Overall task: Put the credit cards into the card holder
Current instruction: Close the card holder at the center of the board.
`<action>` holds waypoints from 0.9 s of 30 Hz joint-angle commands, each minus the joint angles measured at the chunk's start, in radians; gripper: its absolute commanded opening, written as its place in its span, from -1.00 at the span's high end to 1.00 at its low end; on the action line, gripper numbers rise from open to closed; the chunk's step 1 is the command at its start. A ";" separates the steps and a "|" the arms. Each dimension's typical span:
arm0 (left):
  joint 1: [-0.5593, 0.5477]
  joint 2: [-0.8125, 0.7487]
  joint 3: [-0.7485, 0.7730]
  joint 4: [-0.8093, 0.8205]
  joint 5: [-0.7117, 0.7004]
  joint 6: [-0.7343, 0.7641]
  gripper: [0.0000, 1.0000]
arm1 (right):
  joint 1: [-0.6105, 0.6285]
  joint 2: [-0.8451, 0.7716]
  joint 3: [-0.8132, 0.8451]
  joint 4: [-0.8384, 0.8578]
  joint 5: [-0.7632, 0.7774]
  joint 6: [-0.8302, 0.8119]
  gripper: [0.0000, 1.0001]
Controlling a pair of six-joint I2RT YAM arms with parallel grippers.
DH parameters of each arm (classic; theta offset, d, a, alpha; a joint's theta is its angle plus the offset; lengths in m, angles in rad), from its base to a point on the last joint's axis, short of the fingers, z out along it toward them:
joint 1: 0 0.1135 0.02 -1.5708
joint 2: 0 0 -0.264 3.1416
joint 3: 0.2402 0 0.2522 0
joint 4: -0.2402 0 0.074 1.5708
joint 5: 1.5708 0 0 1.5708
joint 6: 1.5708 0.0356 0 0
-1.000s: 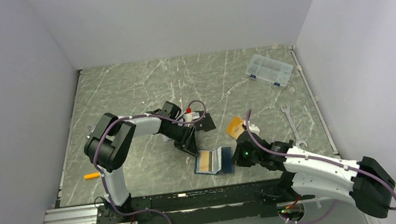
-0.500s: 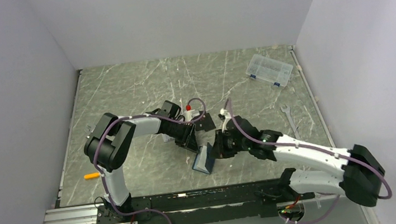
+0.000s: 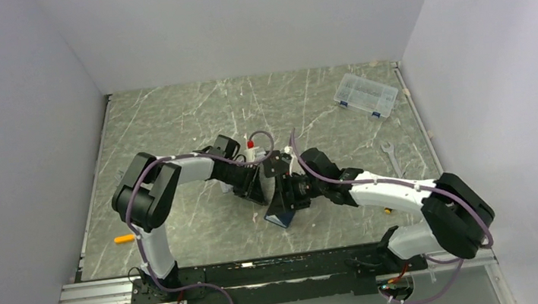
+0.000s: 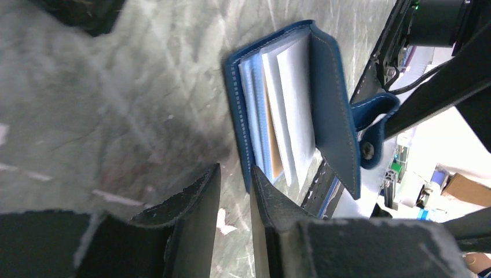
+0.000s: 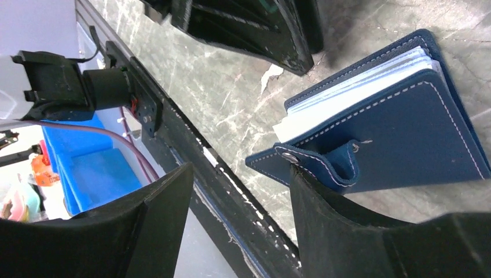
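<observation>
Card holder (image 4: 336, 116) half-shut, left fingers (image 4: 197, 202) just beside — box (image 3: 366, 95), wrench (image 3: 390, 153) well apart.

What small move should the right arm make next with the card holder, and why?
Probably lower the right fingers onto the card holder and press its cover flat. The cover stands raised off the pages, an orange card sits tucked between them, and the snap tab hangs loose. The right fingers are open right beside that tab and hold nothing.
</observation>
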 commanded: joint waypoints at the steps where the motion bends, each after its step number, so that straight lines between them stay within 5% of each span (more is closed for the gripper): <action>1: 0.043 -0.043 0.026 -0.024 0.029 0.041 0.39 | -0.002 0.069 0.054 0.022 -0.052 -0.065 -0.30; 13: 0.095 -0.013 0.080 -0.140 0.045 0.123 0.46 | 0.205 0.205 0.393 -0.487 0.412 -0.252 -0.45; 27: 0.138 -0.008 0.101 -0.183 0.073 0.163 0.48 | 0.190 0.206 0.475 -0.539 0.442 -0.364 -0.59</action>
